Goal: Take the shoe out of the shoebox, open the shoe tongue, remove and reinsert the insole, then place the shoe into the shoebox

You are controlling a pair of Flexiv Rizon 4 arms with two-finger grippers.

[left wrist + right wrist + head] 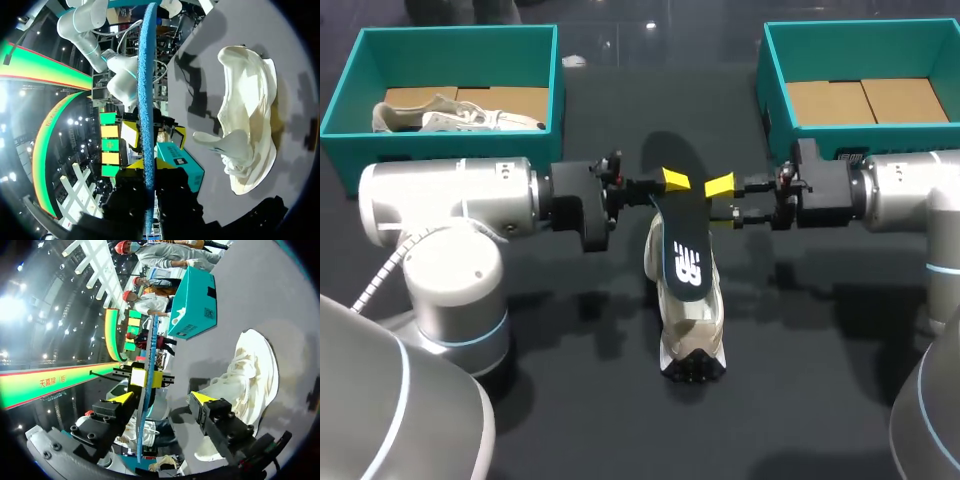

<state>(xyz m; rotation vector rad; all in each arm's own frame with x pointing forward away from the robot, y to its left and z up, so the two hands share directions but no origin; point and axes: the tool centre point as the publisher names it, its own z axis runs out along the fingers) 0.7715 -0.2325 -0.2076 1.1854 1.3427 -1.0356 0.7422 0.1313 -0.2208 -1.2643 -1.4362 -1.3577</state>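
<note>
A black insole (682,245) with a white logo hangs tilted over the cream shoe (688,325), which lies on the dark table. My left gripper (665,184) is shut on the insole's upper part; in the left wrist view the insole (146,100) shows edge-on, blue, between that gripper's dark fingers (148,205). My right gripper (722,198) faces it from the other side and stands open. In the right wrist view its yellow tips (162,399) straddle the insole's edge (145,410) without clamping it. The shoe (245,385) lies below, tongue pulled up (220,142).
A teal shoebox (350,90) at the back left holds a second cream shoe (455,118). Another teal shoebox (775,80) at the back right shows only its cardboard floor. Both arms span the table's middle, above the shoe.
</note>
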